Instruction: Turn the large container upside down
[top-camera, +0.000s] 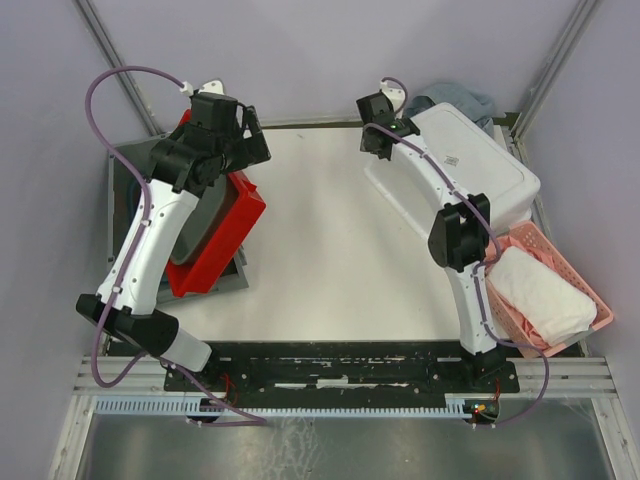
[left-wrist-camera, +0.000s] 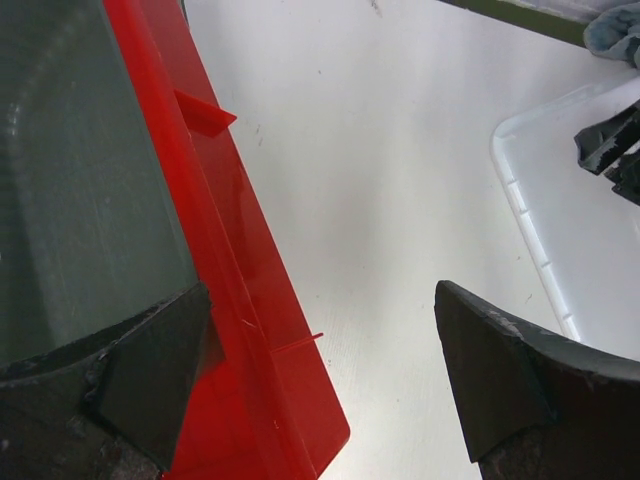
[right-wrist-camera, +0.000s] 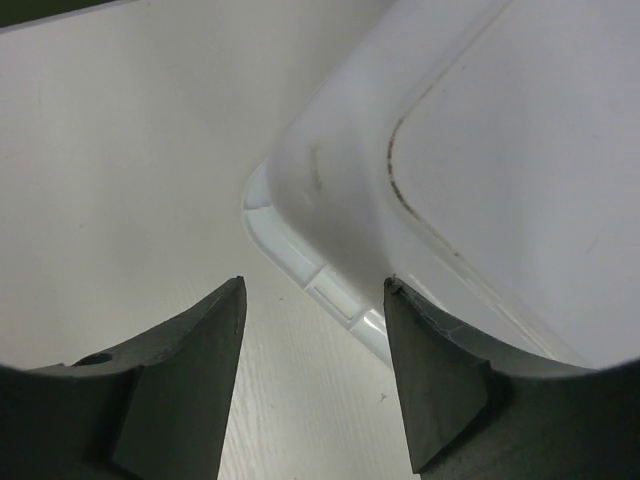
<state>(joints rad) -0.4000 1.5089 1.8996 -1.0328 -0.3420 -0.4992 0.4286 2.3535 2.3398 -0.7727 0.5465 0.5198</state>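
The large container (top-camera: 470, 165), a white moulded plastic tub, is found at the far right of the desk (top-camera: 320, 230), and it appears to lie base upward with its flanged rim down on the surface. It is judged to be light for its bulk and fairly stiff, though the thin walls would probably flex under a hard pinch. The glossy, rounded sides are likely to be slippery, so a hold on the bare wall is not advised. The ribbed lip around the opening is the better place to be gripped, preferably at or near a corner where the plastic is stiffest. The right claw (right-wrist-camera: 314, 283) is seen with its jaws apart, poised over the tub's far left corner and clamped on nothing. The left claw (left-wrist-camera: 322, 288) is spread wide and empty, one finger held over the red bin (top-camera: 245, 215) at the left of the desk, well apart from the tub.
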